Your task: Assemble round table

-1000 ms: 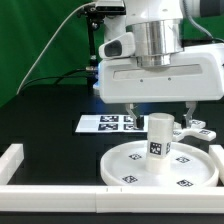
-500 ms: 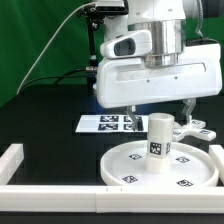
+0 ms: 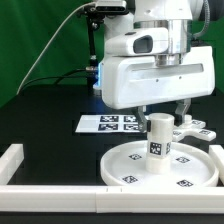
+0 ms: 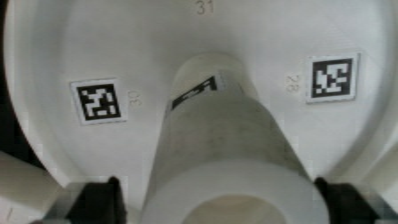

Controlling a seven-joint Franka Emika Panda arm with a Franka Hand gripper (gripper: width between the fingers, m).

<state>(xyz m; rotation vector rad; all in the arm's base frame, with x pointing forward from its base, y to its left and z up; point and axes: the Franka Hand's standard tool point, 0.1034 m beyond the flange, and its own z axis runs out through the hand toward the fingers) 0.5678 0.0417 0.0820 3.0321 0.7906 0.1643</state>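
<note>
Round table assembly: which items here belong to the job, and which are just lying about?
Job: large round white plastic disc; short thick white cylinder leg; small white cross-shaped foot.
Lying about: flat white marker board; white border rail.

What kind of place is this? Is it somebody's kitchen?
Probably a robot lab, not a kitchen: a white robot arm over a black table, a flat white marker board printed with square tags, and a white plastic round disc tagged the same way.
</note>
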